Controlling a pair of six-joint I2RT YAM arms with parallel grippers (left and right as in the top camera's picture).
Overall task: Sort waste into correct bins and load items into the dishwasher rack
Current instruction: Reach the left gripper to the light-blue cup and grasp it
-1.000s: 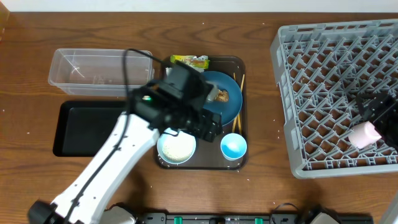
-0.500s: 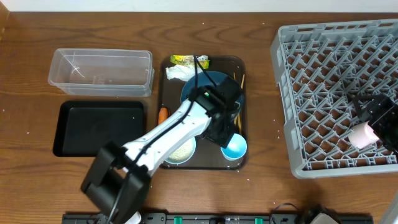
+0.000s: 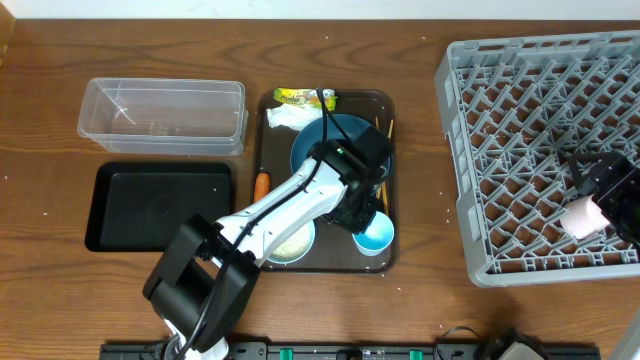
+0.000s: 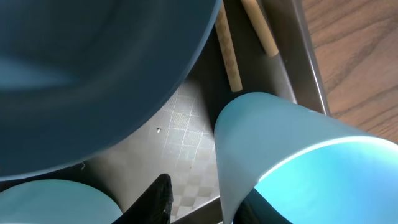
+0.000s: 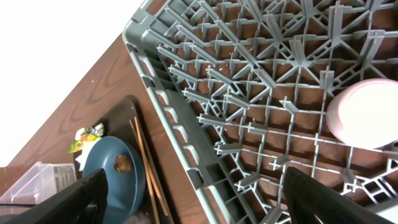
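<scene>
Toward the near edge of the bench, over the dark serving tray (image 4: 186, 124), the left gripper (image 4: 205, 202) stands spread astride the wall of the light-blue cup (image 4: 273, 143). One dark finger (image 4: 158, 199) sits outside, clear of the wall, and a dark shape inside the rim looks like the other. Nothing is pinched yet.

The main risk, as I judge it, lies in closing on a single thin, smooth wall. An off-centre pinch could tip the cup, or let it swing and slip on the way to the dishwasher rack (image 3: 540, 150) at the right edge. Lifting could also knock the dark-blue plate (image 4: 93, 62), whose rim overhangs just beside the cup. It could nudge the chopsticks (image 4: 227, 50) lying between the plate and the tray wall. The light-blue bowl (image 4: 50, 202) is close on the other side.

The right gripper (image 5: 202, 199), fingers wide apart and empty, hovers in the rack near the pink-lined cup (image 5: 364, 112), so the two arms could crowd each other there.

The light-blue cup stands upright on the tray, mouth up. It is pale blue outside and brighter inside, apparently empty, and smooth and glossy. It is probably light and rigid.
</scene>
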